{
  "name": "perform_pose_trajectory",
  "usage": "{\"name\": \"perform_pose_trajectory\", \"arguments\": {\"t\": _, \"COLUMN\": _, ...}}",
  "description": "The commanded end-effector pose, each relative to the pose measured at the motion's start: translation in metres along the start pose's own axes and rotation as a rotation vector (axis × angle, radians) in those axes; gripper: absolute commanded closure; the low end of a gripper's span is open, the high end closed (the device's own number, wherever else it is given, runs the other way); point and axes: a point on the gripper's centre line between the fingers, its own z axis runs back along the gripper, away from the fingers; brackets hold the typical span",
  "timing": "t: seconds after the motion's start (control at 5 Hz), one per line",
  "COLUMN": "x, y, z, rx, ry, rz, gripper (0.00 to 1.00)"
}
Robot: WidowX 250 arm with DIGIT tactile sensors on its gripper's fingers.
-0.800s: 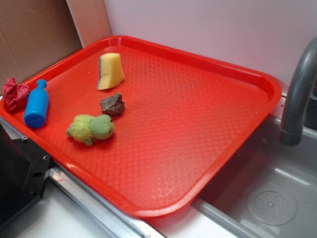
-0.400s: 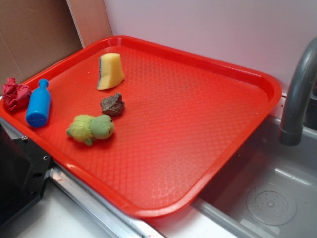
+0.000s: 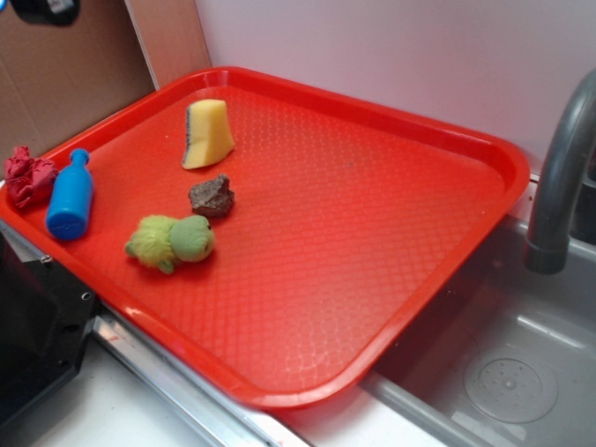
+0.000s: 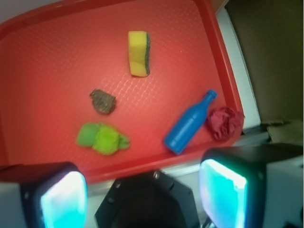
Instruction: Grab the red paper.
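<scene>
The red paper [image 3: 28, 175] is a small crumpled crimson wad at the left rim of the red tray [image 3: 372, 214], touching the blue bottle [image 3: 70, 196]. In the wrist view the red paper [image 4: 224, 122] lies right of the bottle [image 4: 190, 124], at the tray's corner. My gripper [image 4: 142, 197] hangs high above and short of the tray, open, its cyan-lit pads [image 4: 64, 199] wide apart with nothing between them. In the exterior view only a dark bit of the gripper [image 3: 42, 7] shows, at the top left corner.
On the tray lie a yellow sponge [image 3: 207, 132], a brown rock-like lump [image 3: 212, 196] and a green plush toy [image 3: 172, 241]. A black block [image 3: 33, 335] stands by the tray's near left edge. Cardboard [image 3: 65, 74] is behind, with a grey faucet [image 3: 559, 177] and sink [image 3: 503, 372] to the right.
A dark part of the gripper has come into the exterior view at the top left corner. The things on the tray have not moved.
</scene>
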Motion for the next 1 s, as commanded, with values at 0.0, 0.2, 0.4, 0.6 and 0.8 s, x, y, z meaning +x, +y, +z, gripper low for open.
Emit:
{"name": "perform_pose_trajectory", "arguments": {"t": 0.0, "x": 0.019, "y": 0.029, "z": -0.026, "rx": -0.108, "ry": -0.018, "rz": -0.460, "gripper": 0.00}}
{"name": "perform_pose_trajectory", "arguments": {"t": 0.2, "x": 0.006, "y": 0.054, "z": -0.024, "rx": -0.162, "ry": -0.071, "rz": -0.709, "gripper": 0.00}}
{"name": "perform_pose_trajectory", "arguments": {"t": 0.4, "x": -0.006, "y": 0.070, "z": -0.027, "rx": -0.143, "ry": -0.057, "rz": -0.871, "gripper": 0.00}}
{"name": "perform_pose_trajectory", "arguments": {"t": 0.6, "x": -0.003, "y": 0.084, "z": -0.049, "rx": 0.044, "ry": 0.046, "rz": -0.981, "gripper": 0.00}}
{"name": "perform_pose_trajectory", "arguments": {"t": 0.8, "x": 0.010, "y": 0.081, "z": -0.070, "rx": 0.147, "ry": 0.243, "rz": -1.071, "gripper": 0.00}}
